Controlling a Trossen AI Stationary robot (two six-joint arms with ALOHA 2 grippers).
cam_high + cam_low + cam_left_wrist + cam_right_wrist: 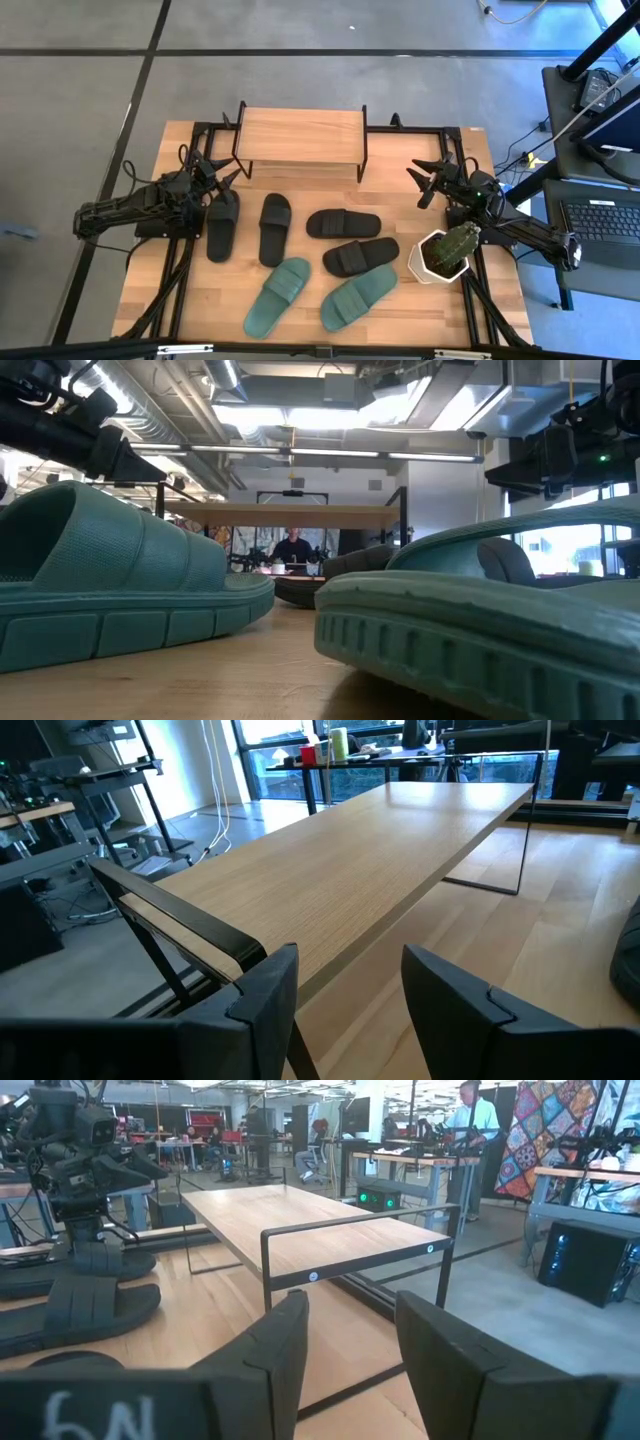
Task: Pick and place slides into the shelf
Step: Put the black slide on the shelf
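Several slides lie soles down on the table: four black ones [222, 222] [275, 228] [343, 222] [361, 256] and two teal ones [278, 296] [358, 296] nearer the front edge. The shelf [301, 137], a light board on thin black legs, stands at the table's far middle. My left gripper [222, 170] hovers open at the shelf's left end, above the table. My right gripper [428, 180] hovers open at the shelf's right. Both are empty, and each wrist view looks past open fingers [345, 1000] [350, 1345] at the shelf [380, 860] [300, 1220].
A cactus in a white pot [445, 252] stands at the table's right, close under my right arm. Black frame rails run along the table's far edge beside the shelf. A laptop [605, 220] sits on a side stand to the right. People show in the room beyond.
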